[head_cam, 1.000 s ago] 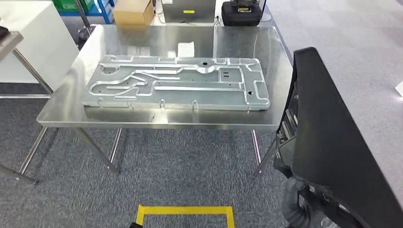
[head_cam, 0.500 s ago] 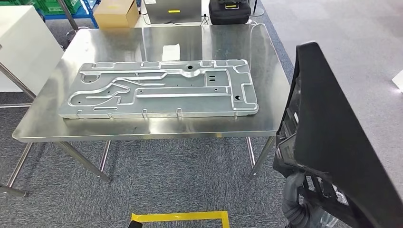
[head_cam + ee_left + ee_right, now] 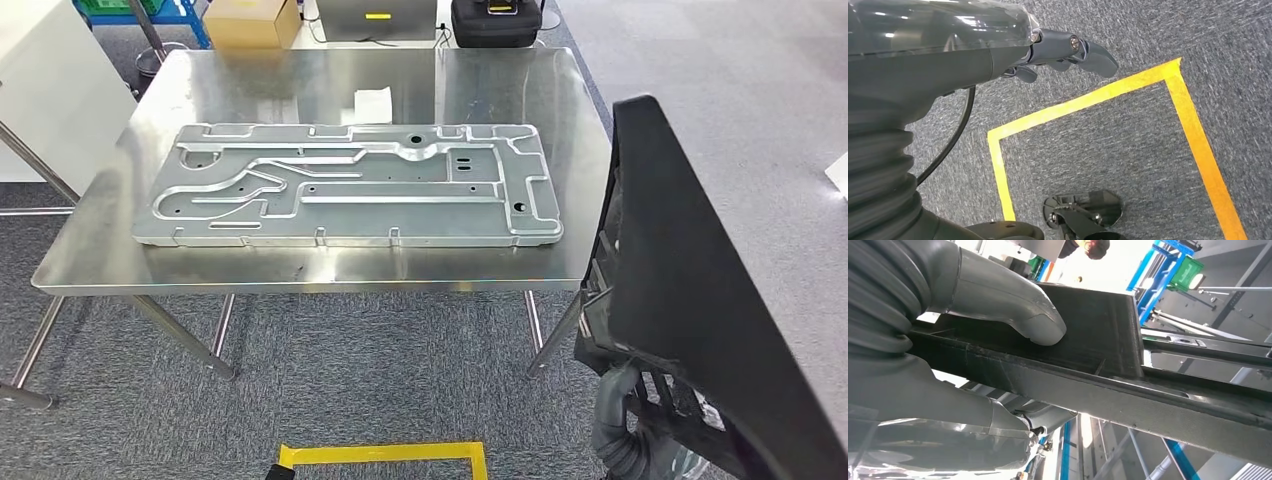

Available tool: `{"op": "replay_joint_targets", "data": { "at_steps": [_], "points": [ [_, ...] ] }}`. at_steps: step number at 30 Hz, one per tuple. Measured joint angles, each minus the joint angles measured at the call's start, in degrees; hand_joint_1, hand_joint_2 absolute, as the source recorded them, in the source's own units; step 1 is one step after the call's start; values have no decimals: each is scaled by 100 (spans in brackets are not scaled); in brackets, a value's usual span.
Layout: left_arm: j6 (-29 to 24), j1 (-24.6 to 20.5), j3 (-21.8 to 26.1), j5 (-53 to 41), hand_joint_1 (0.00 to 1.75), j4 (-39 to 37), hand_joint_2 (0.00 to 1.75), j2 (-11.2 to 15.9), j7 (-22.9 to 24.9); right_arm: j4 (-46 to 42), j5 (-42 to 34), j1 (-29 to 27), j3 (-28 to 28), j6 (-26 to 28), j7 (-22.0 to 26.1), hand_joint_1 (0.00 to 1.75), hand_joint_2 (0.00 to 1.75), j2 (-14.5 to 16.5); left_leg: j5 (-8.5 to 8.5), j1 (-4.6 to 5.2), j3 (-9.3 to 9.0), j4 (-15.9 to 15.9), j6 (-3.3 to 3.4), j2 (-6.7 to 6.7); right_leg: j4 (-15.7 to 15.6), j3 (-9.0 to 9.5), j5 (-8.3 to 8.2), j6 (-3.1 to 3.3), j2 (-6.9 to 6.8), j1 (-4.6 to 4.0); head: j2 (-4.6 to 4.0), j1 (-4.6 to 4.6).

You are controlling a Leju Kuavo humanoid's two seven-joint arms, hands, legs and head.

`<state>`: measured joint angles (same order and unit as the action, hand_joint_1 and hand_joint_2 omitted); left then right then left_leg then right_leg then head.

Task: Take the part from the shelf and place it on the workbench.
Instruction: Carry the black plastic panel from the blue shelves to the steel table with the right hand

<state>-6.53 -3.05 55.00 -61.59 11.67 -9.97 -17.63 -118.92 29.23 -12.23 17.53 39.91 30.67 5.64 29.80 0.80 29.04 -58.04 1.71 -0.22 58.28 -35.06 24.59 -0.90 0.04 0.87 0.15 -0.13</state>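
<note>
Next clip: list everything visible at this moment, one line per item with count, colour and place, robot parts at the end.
workbench: one, shiny steel, centre of the head view, on metal legs.
machined plate: one, silver-grey, lying flat along the workbench.
paper slip: one, white, on the workbench behind the machined plate.
part: one, black, large flat panel, held tilted at the right of the head view, short of the workbench.
cardboard box: one, brown, on a white table beyond the workbench.
black case: one, on the white table beyond the workbench.
floor tape: yellow outline on grey carpet, below the robot.
right hand: one, grey, thumb pressed on the part.
left hand: one, dark fingers, hanging over the carpet, holding nothing.
</note>
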Motion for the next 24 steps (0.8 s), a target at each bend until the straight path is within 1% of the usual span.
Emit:
{"op": "replay_joint_targets", "data": {
  "at_steps": [2,4,5,6,7,8,9,10,11,13,14,15,16,17,18,19,20,21,22,23,24],
  "points": [
    [-2,-2,3,-1,0,0,175,1,7,1,1,-2,0,0,-1,175,175,0,7,-8,-22,31,55,-4,43,2,-30,-48,-2,8,0,-1],
    [-2,-2,5,-2,0,0,175,1,9,3,2,-2,0,0,-4,175,175,0,39,-35,-92,84,134,-11,229,-80,-7,-90,-5,10,1,10],
    [4,-2,7,-4,0,0,175,0,8,4,2,-1,0,0,-5,175,175,-1,66,-47,-139,101,167,-15,421,-191,68,-102,-6,12,2,20],
    [13,2,8,-8,0,0,175,-1,4,9,3,-1,0,0,-8,175,175,-2,97,-46,-173,109,183,-14,707,-368,180,-113,-6,12,2,27],
    [22,5,8,-11,0,0,175,-1,0,18,2,-5,1,0,-13,175,175,-5,129,-45,-212,109,187,-12,1056,-590,307,-120,-5,11,2,33],
    [31,10,8,-14,0,0,175,-2,-4,30,0,-11,1,0,-19,175,175,-10,169,-44,-255,109,183,-12,1384,-821,402,-122,-6,10,1,33],
    [33,18,9,-15,0,0,175,-2,-7,44,-2,-18,1,0,-26,175,175,-15,214,-43,-309,108,173,-12,1588,-999,429,-119,-6,8,1,31],
    [33,26,9,-14,0,0,175,-3,-8,54,-4,-24,1,0,-32,175,175,-21,265,-45,-375,108,162,-15,1598,-1080,377,-110,-7,6,1,33],
    [33,34,10,-14,0,0,175,-5,-9,60,-6,-27,0,0,-37,175,175,-25,326,-48,-457,108,147,-19,1402,-1053,258,-98,-7,5,0,33],
    [31,46,13,-15,0,0,175,-12,-10,65,-7,-29,0,0,-45,175,175,-34,479,-51,-641,110,106,-21,716,-846,-137,-56,-7,-12,0,37],
    [30,48,14,-16,0,0,175,-16,-10,73,-8,-32,1,-1,-52,175,175,-41,551,-50,-721,132,73,-18,448,-753,-272,-24,-8,-37,0,32],
    [28,44,15,-17,0,1,175,-17,-10,80,-8,-36,1,-2,-61,175,175,-46,613,-52,-794,186,32,-11,297,-692,-353,16,-10,-60,0,28],
    [26,39,17,-19,0,1,175,-17,-10,86,-6,-41,0,-2,-70,175,175,-50,630,-53,-875,239,-12,-4,255,-648,-333,60,-10,-84,0,19],
    [21,24,20,-21,0,2,175,-17,-10,91,-2,-45,-2,-1,-80,175,175,-51,583,-49,-923,247,-58,0,218,-560,-255,104,-11,-91,0,11],
    [16,6,23,-22,0,4,175,-17,-9,91,7,-48,-5,1,-87,175,175,-51,473,-47,-909,109,-96,3,174,-450,-204,145,-14,-79,0,8],
    [10,-11,27,-23,0,5,175,-17,-3,93,27,-48,-8,2,-95,175,175,-51,303,-44,-800,-195,-125,2,109,-314,-149,187,-19,-65,0,6],
    [4,-28,34,-23,0,7,175,-18,7,99,58,-43,-10,2,-107,175,175,-52,158,-45,-584,-599,-151,0,42,-169,-104,221,-27,-46,1,2],
    [-1,-36,44,-21,0,9,175,-19,21,109,99,-39,-11,1,-125,175,175,-52,118,-57,-300,-1028,-170,-2,-34,-24,-46,245,-36,-31,1,-3],
    [-3,-35,58,-16,0,9,175,-19,36,125,179,-35,-11,1,-168,175,175,-52,227,-71,-15,-1348,-190,-1,-95,115,21,263,-37,-24,1,-9],
    [-5,-27,75,-11,0,9,175,-20,46,143,287,-33,-11,0,-223,175,175,-52,483,-85,236,-1526,-212,1,-145,250,95,267,-27,-18,1,-16],
    [-8,-13,91,-5,0,9,175,-19,54,168,468,-34,-11,0,-302,175,175,-52,816,-98,449,-1584,-234,2,-181,386,177,264,-11,-12,1,-21]
  ]
}}
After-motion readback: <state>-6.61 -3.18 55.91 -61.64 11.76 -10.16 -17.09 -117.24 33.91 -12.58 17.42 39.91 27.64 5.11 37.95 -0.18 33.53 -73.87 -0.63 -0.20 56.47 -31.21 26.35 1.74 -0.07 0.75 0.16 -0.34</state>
